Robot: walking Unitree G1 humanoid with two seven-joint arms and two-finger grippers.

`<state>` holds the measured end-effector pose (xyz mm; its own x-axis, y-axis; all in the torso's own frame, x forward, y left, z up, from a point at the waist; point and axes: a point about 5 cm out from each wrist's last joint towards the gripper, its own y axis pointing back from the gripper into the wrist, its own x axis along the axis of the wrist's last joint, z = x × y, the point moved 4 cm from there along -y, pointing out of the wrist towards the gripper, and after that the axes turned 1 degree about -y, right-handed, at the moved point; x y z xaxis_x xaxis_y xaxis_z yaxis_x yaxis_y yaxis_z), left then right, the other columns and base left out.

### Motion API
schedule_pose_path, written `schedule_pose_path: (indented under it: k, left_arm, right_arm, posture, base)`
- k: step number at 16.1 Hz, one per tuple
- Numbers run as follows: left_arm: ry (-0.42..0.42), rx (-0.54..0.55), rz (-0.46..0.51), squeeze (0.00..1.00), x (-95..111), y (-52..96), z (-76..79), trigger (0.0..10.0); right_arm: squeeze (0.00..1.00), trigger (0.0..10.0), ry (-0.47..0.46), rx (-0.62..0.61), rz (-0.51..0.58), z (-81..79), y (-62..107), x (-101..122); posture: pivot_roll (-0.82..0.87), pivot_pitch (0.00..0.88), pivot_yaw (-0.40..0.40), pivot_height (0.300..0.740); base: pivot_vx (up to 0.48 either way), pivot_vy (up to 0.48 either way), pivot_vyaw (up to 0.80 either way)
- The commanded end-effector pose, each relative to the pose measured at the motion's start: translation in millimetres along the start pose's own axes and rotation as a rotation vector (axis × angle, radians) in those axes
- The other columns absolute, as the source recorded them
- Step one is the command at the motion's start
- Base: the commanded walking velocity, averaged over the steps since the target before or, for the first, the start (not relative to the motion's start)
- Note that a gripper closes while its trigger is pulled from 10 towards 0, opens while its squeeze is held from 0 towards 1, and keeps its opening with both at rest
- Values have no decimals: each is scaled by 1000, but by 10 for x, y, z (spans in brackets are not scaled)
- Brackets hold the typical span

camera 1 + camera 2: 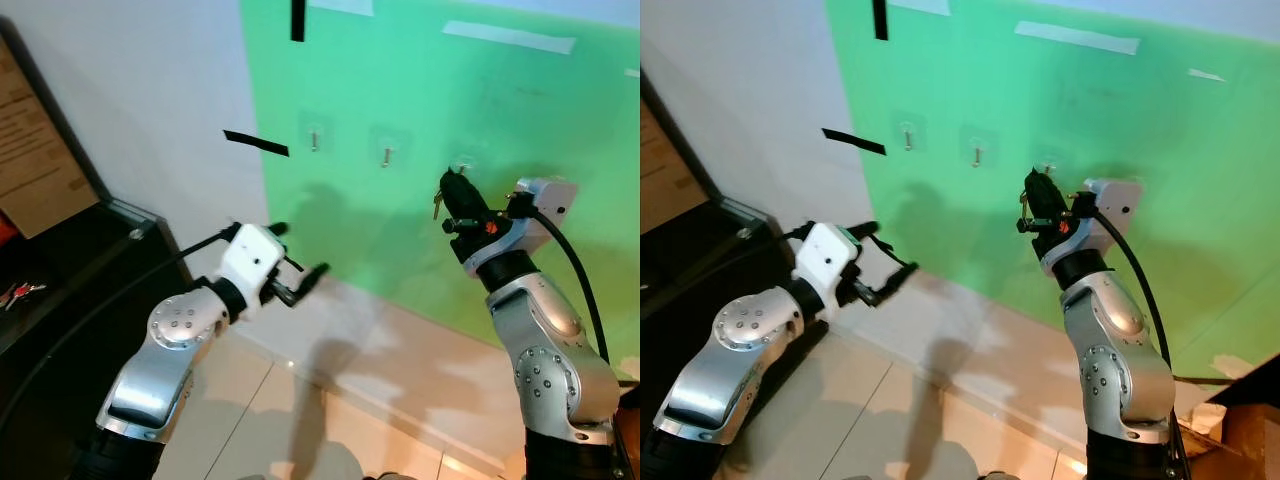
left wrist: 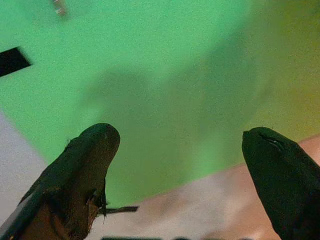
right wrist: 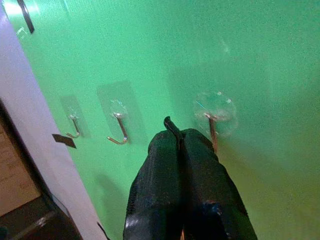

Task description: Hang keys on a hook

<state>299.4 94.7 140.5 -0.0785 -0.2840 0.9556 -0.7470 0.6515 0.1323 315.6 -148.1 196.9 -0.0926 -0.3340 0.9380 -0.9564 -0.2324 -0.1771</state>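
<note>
Up close, the right gripper (image 3: 181,145) has its fingers pinched tight on the keys (image 1: 438,205), held right beside the rightmost hook (image 3: 212,127) for hanging, while the left gripper (image 1: 300,265) idles wide open.

Green sheet (image 1: 520,120) on white wall (image 1: 150,100), black tape strips (image 1: 256,144), dark cabinet (image 1: 70,270), tiled floor (image 1: 300,410).
</note>
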Motion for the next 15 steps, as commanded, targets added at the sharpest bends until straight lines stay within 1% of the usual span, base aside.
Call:
schedule_pose_path:
  k: [1,3,4,6,9,11,14,15]
  left_arm:
    - [5,-30,6,0,33,4,31,10000]
    - [23,-74,5,0,41,17,77,10000]
    - [26,-96,2,0,40,30,91,10000]
    - [29,-106,1,0,42,45,97,10000]
    - [35,-115,-1,0,43,51,99,10000]
    - [35,-133,-3,0,50,53,115,10000]
    - [36,-135,-3,0,47,59,114,10000]
    - [35,-136,-3,0,48,64,114,10000]
  right_arm:
    - [0,10000,-3,-4,33,22,-16,77]
    - [0,10000,-11,-8,48,29,-16,107]
    - [0,10000,-15,-23,55,56,-12,116]
    - [0,10000,-30,-72,47,148,22,95]
    - [0,10000,-18,-110,-7,225,71,-12]
    - [0,10000,-39,-171,-51,305,84,-113]
    - [0,10000,-56,-151,-64,270,87,-146]
    - [0,10000,-87,-115,-39,212,95,-115]
  posture:
    - [-48,0,36,740]
    - [-48,0,36,740]
    - [-46,0,34,740]
    - [-45,0,34,740]
    - [-48,0,39,740]
    - [-46,0,41,740]
    - [-42,0,40,740]
    - [-40,0,38,740]
  base:
    - [0,0,0]
    - [0,0,0]
    - [0,0,0]
    - [0,0,0]
    - [0,0,0]
    - [0,0,0]
    - [0,0,0]
    - [0,0,0]
